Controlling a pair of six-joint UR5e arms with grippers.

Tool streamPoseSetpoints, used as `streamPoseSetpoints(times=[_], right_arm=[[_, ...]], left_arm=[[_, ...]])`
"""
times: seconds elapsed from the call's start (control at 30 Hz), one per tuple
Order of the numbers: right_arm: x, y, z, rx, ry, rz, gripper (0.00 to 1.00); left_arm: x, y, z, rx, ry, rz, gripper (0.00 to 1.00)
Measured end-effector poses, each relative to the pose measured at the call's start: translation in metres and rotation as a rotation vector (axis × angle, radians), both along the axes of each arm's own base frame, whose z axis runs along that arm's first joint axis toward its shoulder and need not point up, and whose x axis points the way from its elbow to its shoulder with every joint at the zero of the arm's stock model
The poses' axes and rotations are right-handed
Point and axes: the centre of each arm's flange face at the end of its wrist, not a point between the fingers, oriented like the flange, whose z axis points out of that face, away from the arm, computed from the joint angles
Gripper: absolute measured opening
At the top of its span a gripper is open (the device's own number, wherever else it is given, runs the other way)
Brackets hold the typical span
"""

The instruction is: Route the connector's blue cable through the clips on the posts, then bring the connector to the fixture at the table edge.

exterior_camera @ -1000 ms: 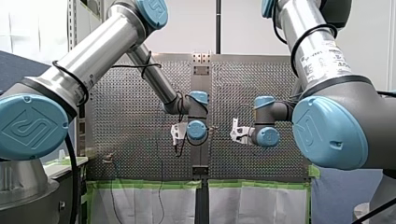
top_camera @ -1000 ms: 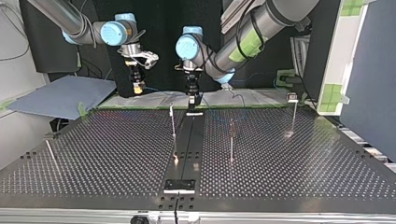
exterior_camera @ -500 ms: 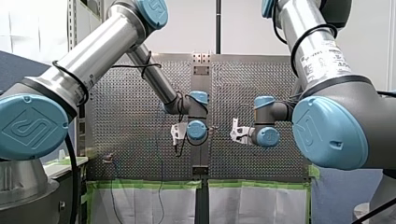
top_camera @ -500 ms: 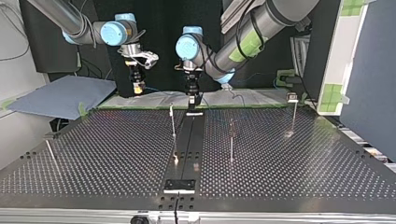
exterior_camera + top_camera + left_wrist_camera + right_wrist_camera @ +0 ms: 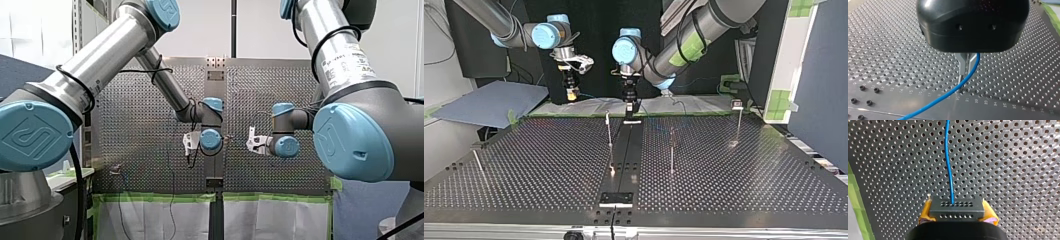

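Pale wall, black backdrop

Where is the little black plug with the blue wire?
The connector is clamped between my right gripper's yellow pads, held above the perforated table near its green-taped edge, at the top view's left.

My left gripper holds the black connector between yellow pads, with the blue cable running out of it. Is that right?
No, it is my right gripper that holds the black connector between yellow pads, as the right wrist view shows. The blue cable does run out of it.
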Motion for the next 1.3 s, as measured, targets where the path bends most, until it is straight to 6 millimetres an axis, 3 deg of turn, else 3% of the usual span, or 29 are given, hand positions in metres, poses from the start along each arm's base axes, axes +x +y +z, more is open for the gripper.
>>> streamPoseSetpoints(times=[0.6,0.83,1.3], right_arm=[[0.0,0.0,0.0,0.0,0.0,0.0,0.0],[-0.005,-0.017,0.006,-0.021,-0.003,0.007,0.0],[-0.006,-0.019,0.006,-0.023,-0.003,0.008,0.0]], left_arm=[[0.0,0.0,0.0,0.0,0.0,0.0,0.0],[0.0,0.0,0.0,0.0,0.0,-0.001,0.0],[0.0,0.0,0.0,0.0,0.0,0.0,0.0]])
